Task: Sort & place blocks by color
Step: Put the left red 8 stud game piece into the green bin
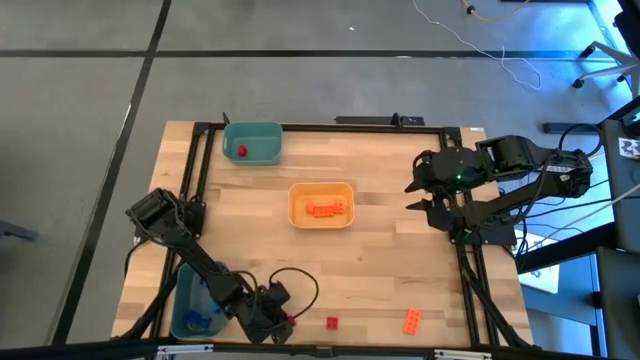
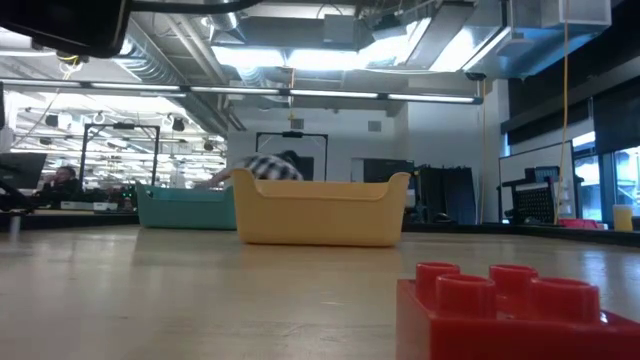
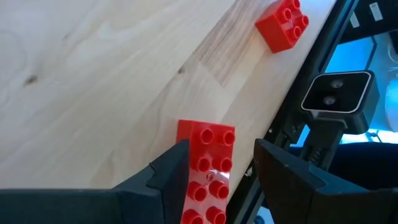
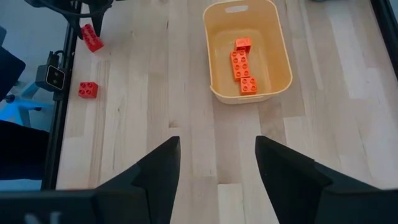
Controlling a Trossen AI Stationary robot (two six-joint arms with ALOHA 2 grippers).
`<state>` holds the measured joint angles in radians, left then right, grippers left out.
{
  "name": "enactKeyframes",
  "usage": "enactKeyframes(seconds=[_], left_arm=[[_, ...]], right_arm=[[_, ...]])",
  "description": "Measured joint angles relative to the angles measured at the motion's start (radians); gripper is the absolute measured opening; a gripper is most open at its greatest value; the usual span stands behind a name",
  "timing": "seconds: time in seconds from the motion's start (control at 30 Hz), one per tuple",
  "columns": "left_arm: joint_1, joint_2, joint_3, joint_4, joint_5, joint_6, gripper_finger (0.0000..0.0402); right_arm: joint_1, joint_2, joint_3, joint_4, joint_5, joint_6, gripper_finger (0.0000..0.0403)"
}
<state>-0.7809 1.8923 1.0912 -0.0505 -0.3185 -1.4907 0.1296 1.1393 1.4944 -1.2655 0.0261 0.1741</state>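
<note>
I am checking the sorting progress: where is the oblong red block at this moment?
The oblong red block sits between the left gripper's open fingers at the table's near edge in the high view, beside the blue bin.

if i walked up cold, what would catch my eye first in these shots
Most likely the left gripper at the table's near edge, its fingers set around a long red block. Next, the yellow bin mid-table, holding orange blocks, with a small red block and an orange block loose along the near edge. The right gripper hangs open by the table's right edge.
</note>
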Motion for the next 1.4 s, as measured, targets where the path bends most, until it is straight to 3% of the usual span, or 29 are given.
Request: enactKeyframes(seconds=[0.7,1.0,1.4], left_arm=[[0.054,-0.002,0.002,-0.077,0.205,0.057,0.0171],[0.072,-0.005,0.004,-0.206,0.274,0.058,0.0171],[0.1,-0.008,0.006,-0.282,0.244,0.053,0.0171]], right_arm=[[0.0,0.0,0.0,0.029,0.0,0.0,0.0209],[0.0,0.0,0.0,0.028,-0.001,0.0,0.0209],[0.0,0.0,0.0,0.028,-0.001,0.0,0.0209]])
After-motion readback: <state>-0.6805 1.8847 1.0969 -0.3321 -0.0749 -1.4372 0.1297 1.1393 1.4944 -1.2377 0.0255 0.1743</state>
